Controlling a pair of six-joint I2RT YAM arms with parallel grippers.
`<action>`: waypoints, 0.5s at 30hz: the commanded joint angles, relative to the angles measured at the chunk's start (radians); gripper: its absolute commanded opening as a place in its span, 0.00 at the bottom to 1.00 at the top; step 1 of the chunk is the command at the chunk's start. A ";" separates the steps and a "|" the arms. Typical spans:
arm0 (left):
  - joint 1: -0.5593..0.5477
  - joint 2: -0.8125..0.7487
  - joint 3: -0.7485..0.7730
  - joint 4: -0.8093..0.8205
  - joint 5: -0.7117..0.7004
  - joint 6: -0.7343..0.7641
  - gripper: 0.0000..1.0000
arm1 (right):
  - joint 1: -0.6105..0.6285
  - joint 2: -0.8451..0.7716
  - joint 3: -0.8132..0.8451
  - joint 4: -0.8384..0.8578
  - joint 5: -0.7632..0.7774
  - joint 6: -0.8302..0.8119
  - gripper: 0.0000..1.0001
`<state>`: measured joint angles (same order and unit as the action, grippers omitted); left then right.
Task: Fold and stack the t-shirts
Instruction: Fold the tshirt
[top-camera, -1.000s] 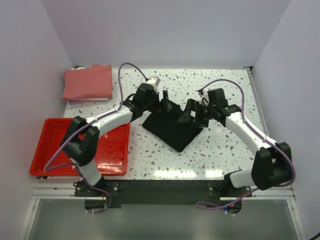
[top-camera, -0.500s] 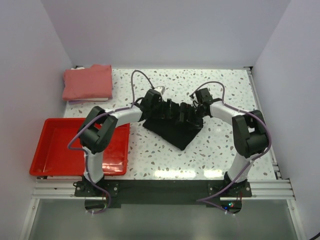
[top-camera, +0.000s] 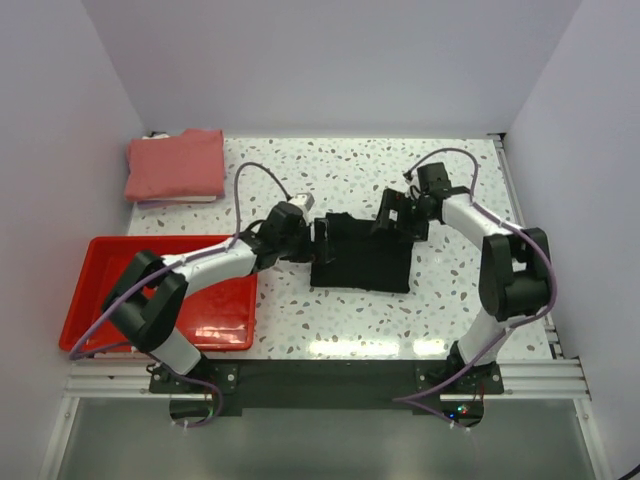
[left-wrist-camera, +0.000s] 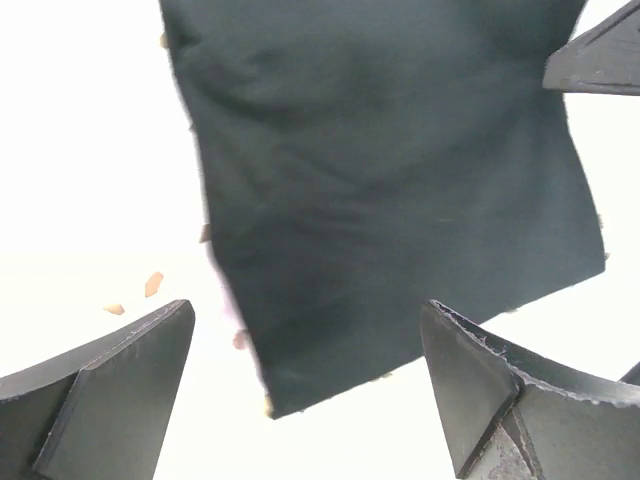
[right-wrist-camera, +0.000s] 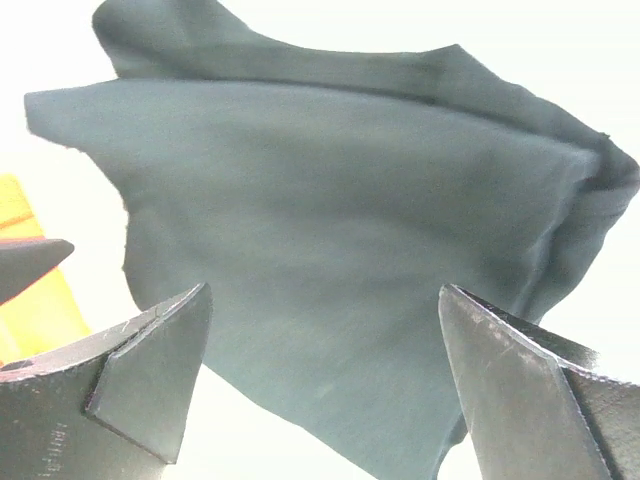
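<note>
The black t-shirt (top-camera: 362, 254) lies folded into a rough rectangle at the middle of the table. It fills the left wrist view (left-wrist-camera: 390, 170) and the right wrist view (right-wrist-camera: 340, 230). My left gripper (top-camera: 322, 236) is open and empty at the shirt's left edge. My right gripper (top-camera: 391, 215) is open and empty at the shirt's far right corner. The salmon-pink t-shirt (top-camera: 176, 165) lies folded at the far left corner.
A red plastic tray (top-camera: 110, 300) sits at the near left, under my left arm. White walls close in the table on the left, back and right. A corner of the tray shows orange in the right wrist view (right-wrist-camera: 25, 290).
The black shirt has gone from a diamond-shaped spread to a squared rectangle. Both grippers have drawn apart to its left edge and far right corner and stand open.
</note>
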<state>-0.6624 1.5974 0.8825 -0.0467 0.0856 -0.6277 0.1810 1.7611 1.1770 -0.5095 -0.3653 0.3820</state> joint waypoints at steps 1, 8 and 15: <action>-0.011 -0.079 0.067 0.025 -0.020 0.016 1.00 | 0.011 -0.190 -0.005 0.034 -0.142 -0.046 0.99; -0.006 0.086 0.294 -0.044 -0.066 0.078 1.00 | 0.035 -0.336 -0.146 0.104 -0.311 0.007 0.99; 0.017 0.300 0.421 -0.038 -0.001 0.072 1.00 | 0.041 -0.299 -0.301 0.172 -0.347 0.015 0.99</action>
<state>-0.6598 1.8336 1.2625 -0.0723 0.0586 -0.5804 0.2222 1.4231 0.9062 -0.3798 -0.6716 0.3988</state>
